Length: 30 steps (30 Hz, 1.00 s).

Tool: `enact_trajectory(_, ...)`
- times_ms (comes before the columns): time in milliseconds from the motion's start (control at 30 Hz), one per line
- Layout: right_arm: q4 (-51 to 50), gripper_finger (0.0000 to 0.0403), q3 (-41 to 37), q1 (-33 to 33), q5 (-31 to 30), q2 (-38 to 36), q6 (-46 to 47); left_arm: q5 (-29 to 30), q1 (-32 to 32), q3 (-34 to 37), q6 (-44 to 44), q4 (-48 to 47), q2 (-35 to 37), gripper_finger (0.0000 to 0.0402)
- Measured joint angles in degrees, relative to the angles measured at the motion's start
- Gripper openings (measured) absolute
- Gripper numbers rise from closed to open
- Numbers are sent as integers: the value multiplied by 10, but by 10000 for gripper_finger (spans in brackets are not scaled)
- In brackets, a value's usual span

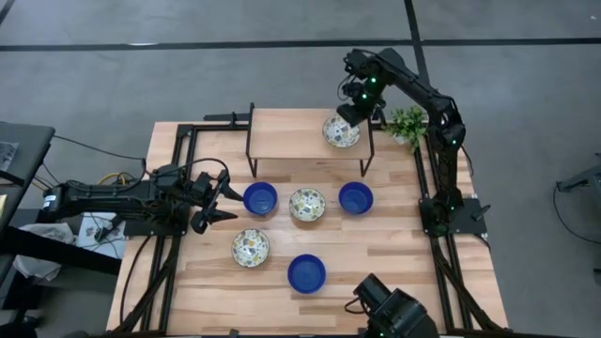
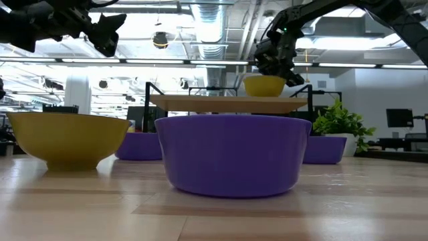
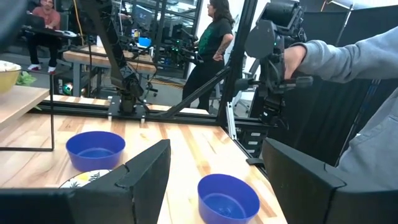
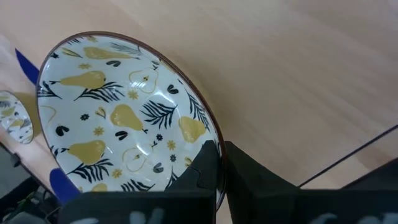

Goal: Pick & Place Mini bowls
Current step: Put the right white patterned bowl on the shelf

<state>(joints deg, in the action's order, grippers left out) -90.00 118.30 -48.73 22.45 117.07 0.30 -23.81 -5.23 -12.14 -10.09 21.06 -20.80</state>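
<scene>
Six glossy round mini bowls

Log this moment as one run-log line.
right gripper: pinching rim of patterned bowl on raised shelf | left gripper: open, beside blue bowl | five bowls on table

Right tool cut off by frame edge — finger covers patterned bowl rim.
</scene>
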Motion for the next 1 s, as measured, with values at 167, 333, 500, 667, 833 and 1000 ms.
enact_trajectory(167,0,9,-2,0,-3,-1,-1,0,0,0,-9,0,0,253)
enact_trajectory(333,2,12,-2,-5,-11,0,2,0,0,0,-9,0,0,253)
enact_trajectory(500,2,6,13,-5,-20,2,8,0,0,0,-9,0,0,253)
enact_trajectory(667,2,8,41,-5,-59,3,12,0,0,0,-8,0,0,253)
enact_trajectory(833,0,9,41,-3,-51,4,8,1,0,0,-7,0,0,253)
enact_trajectory(1000,0,9,41,4,-48,5,-3,2,0,0,-7,0,0,253)
